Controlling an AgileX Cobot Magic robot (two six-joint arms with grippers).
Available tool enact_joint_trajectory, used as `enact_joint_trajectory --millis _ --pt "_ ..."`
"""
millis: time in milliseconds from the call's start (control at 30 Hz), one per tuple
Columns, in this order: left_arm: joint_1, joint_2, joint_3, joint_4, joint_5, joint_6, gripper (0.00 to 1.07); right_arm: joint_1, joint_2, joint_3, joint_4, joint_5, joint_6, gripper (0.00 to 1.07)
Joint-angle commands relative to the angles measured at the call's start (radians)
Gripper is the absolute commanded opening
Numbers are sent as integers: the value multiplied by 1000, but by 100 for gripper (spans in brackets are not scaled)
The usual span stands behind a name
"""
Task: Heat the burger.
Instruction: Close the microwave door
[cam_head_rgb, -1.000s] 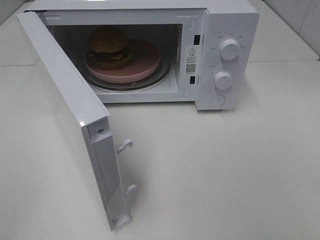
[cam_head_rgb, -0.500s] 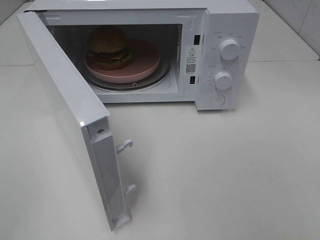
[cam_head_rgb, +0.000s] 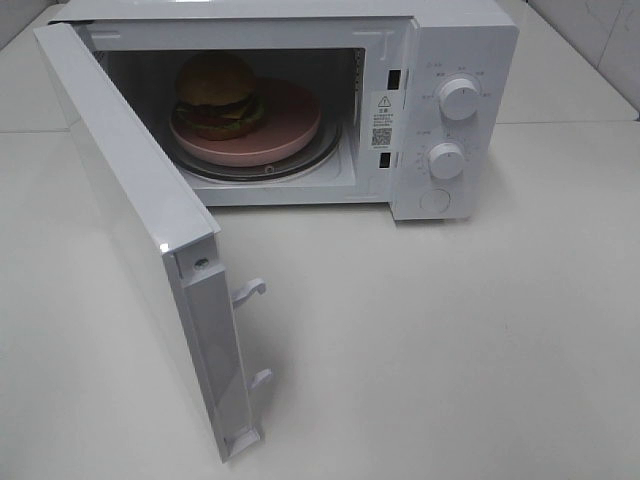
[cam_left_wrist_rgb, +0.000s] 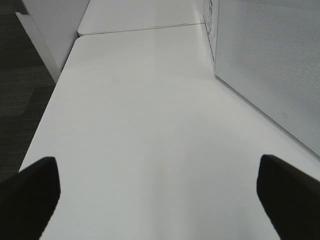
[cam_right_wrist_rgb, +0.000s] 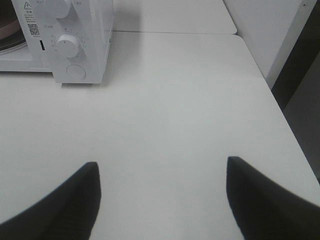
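Exterior high view: the round golden-bun burger (cam_head_rgb: 218, 95) already sits on a pink round plate (cam_head_rgb: 290, 125) inside the white microwave (cam_head_rgb: 465, 50) at the worktop's (cam_head_rgb: 450, 350) far edge, its door (cam_head_rgb: 130, 220) wide open and heating seemingly unstarted, while the left gripper (cam_left_wrist_rgb: 160, 192) and right gripper (cam_right_wrist_rgb: 165, 200) hang spread and empty.

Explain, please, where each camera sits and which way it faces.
Exterior high: above the front, looking down into the microwave at the burger on its pink plate; no arm shows.
Left wrist: low over the table, facing along the open door; the open left gripper shows.
Right wrist: low, facing the control panel; the open right gripper shows.
Shared: exterior and right wrist both show the lower knob.
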Motion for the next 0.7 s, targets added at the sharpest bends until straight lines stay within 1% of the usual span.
enact_joint_trajectory --millis 33,67,100,133,167,200,233,267,300,333,367,400,433,467,500,533,567,600,667,700 --pt "-5 34 -24 6 -66 -6 100 -2 -29 3 -8 -5 7 71" --pt "-5 51 -31 6 -112 -6 100 -2 -29 3 -8 -5 7 71" --pt "-5 93 -36 5 -220 -5 100 -2 -29 3 -8 -5 7 71" --pt "-5 93 -36 5 -220 -5 100 -2 -29 3 -8 -5 7 71" --pt "-5 120 -34 0 -282 3 98 -2 -29 3 -8 -5 7 71" --pt "-5 181 -23 -3 -382 25 94 -2 -29 3 -8 -5 7 71" --pt "-5 181 -23 -3 -382 25 94 -2 -29 3 -8 -5 7 71" --pt "-5 214 -13 -3 -433 37 90 -2 -29 3 -8 -5 7 71" --pt "-5 269 16 -3 -529 48 77 -2 -29 3 -8 -5 7 71" --pt "-5 269 16 -3 -529 48 77 -2 -29 3 -8 -5 7 71" --pt "-5 296 33 -5 -575 47 67 -2 -29 3 -8 -5 7 71" --pt "-5 338 69 -22 -665 44 41 -2 -29 3 -8 -5 7 71" --pt "-5 338 69 -22 -665 44 41 -2 -29 3 -8 -5 7 71" --pt "-5 377 111 -40 -760 44 10 -2 -29 3 -8 -5 7 71" --pt "-5 394 134 -51 -803 44 0 -2 -29 3 -8 -5 7 71" --pt "-5 394 134 -51 -803 44 0 -2 -29 3 -8 -5 7 71" --pt "-5 420 171 -77 -888 44 0 -2 -29 3 -8 -5 7 71" --pt "-5 420 171 -77 -888 44 0 -2 -29 3 -8 -5 7 71" --pt "-5 459 209 -114 -981 44 0 -2 -29 3 -8 -5 7 71" --pt "-5 459 209 -114 -981 44 0 -2 -29 3 -8 -5 7 71"
